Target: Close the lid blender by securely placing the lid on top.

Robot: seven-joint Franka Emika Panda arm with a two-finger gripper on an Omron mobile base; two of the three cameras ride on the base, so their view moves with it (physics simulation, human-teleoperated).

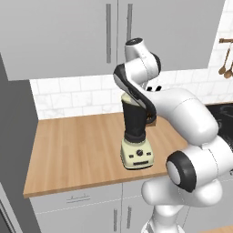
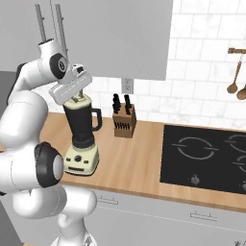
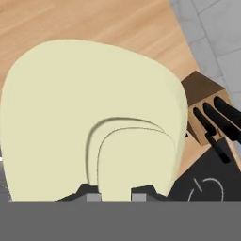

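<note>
Over the jar top, upper left of the right base view, your hand [image 2: 76,98] sits right above the blender [image 2: 81,139], and the lid [image 2: 78,100] shows as a thin cream strip between the hand and the jar rim. From the hand view the lid [image 3: 89,117] is huge and close, its raised knob dead centre at the bottom of the frame, with the two dark fingertips [image 3: 75,196] pressed in on either side of it. So you're clamped on the knob, no gap that I can see.

Blender stands on the worktop [image 2: 139,153] near its front edge, upright, with the knife block [image 2: 124,122] just beside it toward the tiles. Left base view has the arm draped across the jar [image 1: 135,119], so the rim itself is only partly hidden there.

Where are you in the job? Late, I'd say: lid carried and lined up on top. Whether it's fully seated or only resting on the rim, I can't tell. What's left, by my reckoning, is a firm push down, then let go and lift clear without dragging the lid askew.
</note>
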